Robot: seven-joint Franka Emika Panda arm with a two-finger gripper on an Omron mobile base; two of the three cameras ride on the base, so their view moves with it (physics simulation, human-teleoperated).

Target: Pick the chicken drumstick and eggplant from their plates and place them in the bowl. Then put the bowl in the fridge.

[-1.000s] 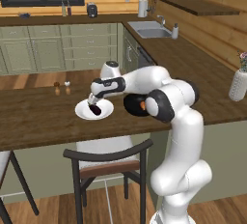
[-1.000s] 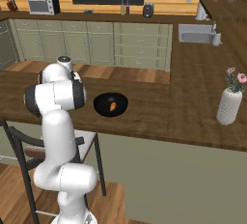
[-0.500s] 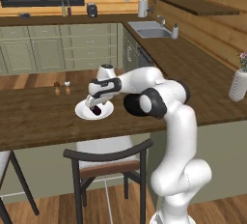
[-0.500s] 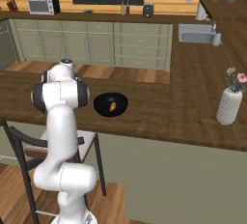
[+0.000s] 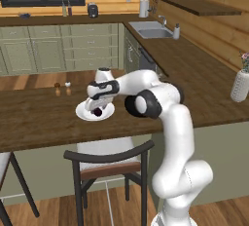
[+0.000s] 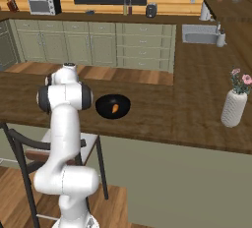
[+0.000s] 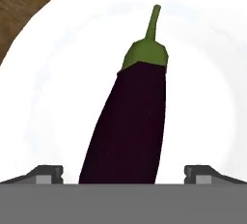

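- The white arm's two-finger gripper hangs close over the glossy white round plate, jaws spread wide and empty, one dark tip standing to each side of the plump dark purple eggplant.
- The eggplant lies straight ahead of the gripper and between its tips; in the hand view its long axis runs from the bottom edge up and a little to the right, so it lies across the line joining the two tips, and a closing pinch would take it across its narrow width.
- The blunt purple end sits lowest in that view, nearest the fingers; the green stem cap and thin stalk point away, toward the far rim of the plate.
- The skin is near-black and smooth, the body fattest toward its blunt end and narrowing toward the cap. It looks to rest flat on the plate, though how far the tips stand above it cannot be told from this angle.
- In the left base view the gripper leans over the same white plate on the brown wooden counter, the eggplant a dark spot beneath it.
- In the right base view the shallow glossy black bowl sits on the counter beside the arm, the small orange-brown chicken drumstick already inside it, so the eggplant appears to be the piece left to move.
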